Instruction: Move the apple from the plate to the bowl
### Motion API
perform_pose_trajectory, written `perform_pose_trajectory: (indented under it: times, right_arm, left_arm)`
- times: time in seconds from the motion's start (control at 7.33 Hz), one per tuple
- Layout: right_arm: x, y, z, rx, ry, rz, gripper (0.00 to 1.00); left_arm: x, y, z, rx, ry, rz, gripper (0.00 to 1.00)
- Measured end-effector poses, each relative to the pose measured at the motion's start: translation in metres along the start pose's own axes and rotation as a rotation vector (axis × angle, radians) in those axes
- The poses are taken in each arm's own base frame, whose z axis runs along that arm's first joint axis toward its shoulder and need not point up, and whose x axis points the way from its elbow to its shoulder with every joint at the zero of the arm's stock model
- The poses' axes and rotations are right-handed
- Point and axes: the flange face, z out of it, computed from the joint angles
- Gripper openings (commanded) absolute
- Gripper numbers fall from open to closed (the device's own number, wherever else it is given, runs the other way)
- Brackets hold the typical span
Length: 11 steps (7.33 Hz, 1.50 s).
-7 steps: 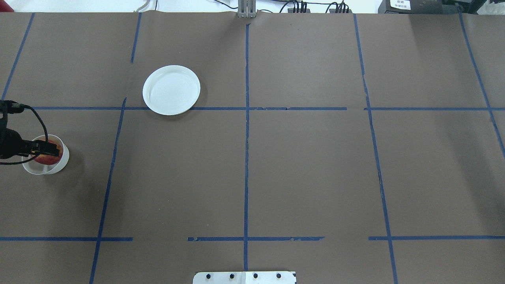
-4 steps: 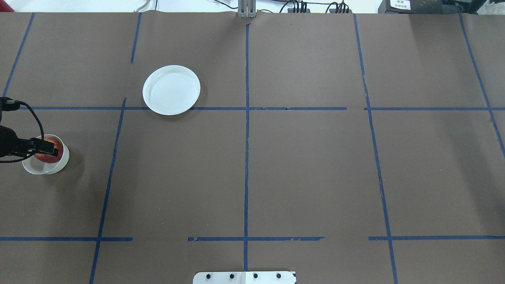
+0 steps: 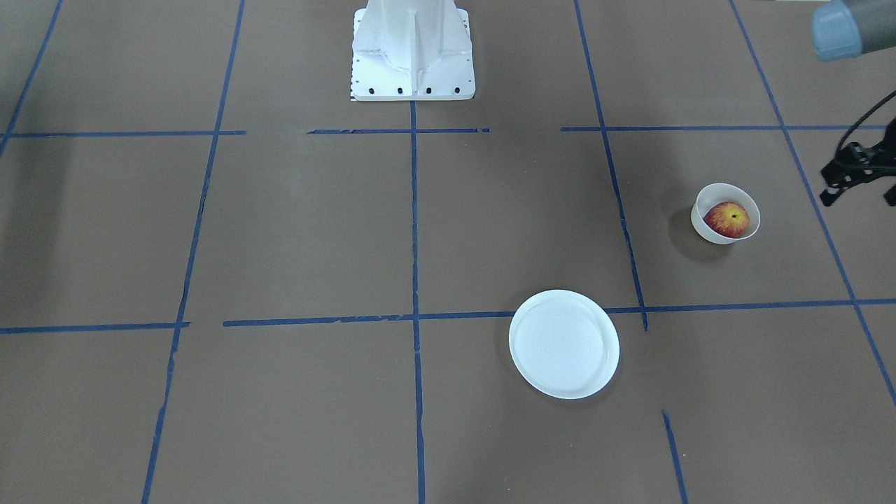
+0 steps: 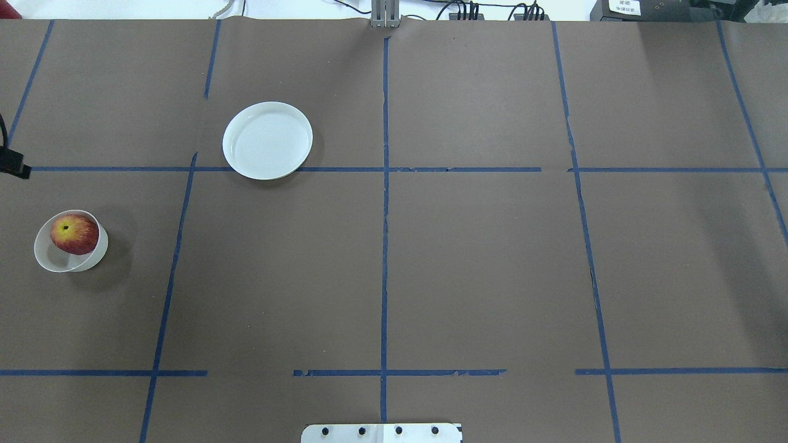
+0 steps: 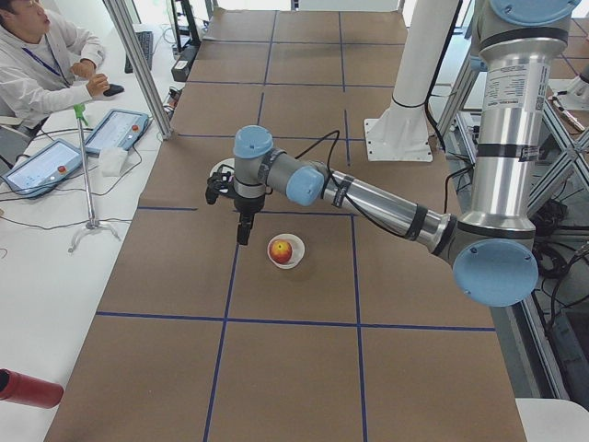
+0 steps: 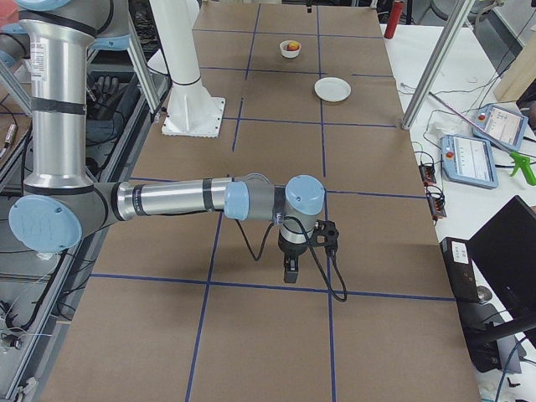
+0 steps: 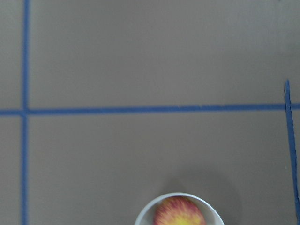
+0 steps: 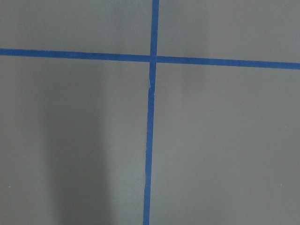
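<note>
The red apple with its yellow stem patch lies in the small cream-white bowl at the table's left. Both also show in the front view, apple and bowl, and at the bottom of the left wrist view, apple. The white plate is bare, farther back and to the right. My left gripper hangs above the table beside the bowl, apart from it; it is open. My right gripper points down over bare table far from both; its state cannot be told.
Blue tape lines cross the brown table cover. The robot's white base stands at the table's middle edge. The left arm's black wrist mount and cable show at the front view's right edge. An operator with tablets sits beside the table.
My left gripper, which was over the bowl at the apple, has drawn back out of the overhead view's left edge. The apple stays in the bowl, now in full view.
</note>
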Motion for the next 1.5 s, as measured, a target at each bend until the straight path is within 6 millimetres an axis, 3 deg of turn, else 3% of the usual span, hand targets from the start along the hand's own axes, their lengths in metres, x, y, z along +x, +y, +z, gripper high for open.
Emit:
perform_pose_trajectory:
  times: [0.14,0.27,0.41,0.68,0.95,1.5]
  right_arm:
    - [0.000,0.000,0.000,0.000,0.000,0.000,1.00]
    - [0.000,0.000,0.000,0.000,0.000,0.000,1.00]
    - [0.000,0.000,0.000,0.000,0.000,0.000,1.00]
    - [0.000,0.000,0.000,0.000,0.000,0.000,1.00]
    - [0.000,0.000,0.000,0.000,0.000,0.000,1.00]
    - [0.000,0.000,0.000,-0.001,0.000,0.001,1.00]
  left_arm:
    - [-0.044,-0.010,-0.019,-0.002,0.021,-0.011,0.99]
    - [-0.086,-0.013,-0.025,-0.011,0.068,-0.015,0.99]
    - [-0.115,-0.014,-0.026,-0.016,0.096,-0.014,0.99]
    - [-0.137,-0.019,-0.019,-0.042,0.110,-0.033,1.00]
    - [-0.142,-0.013,-0.022,-0.046,0.109,-0.047,1.00]
    - [-0.177,0.061,0.016,0.014,0.110,0.006,1.00]
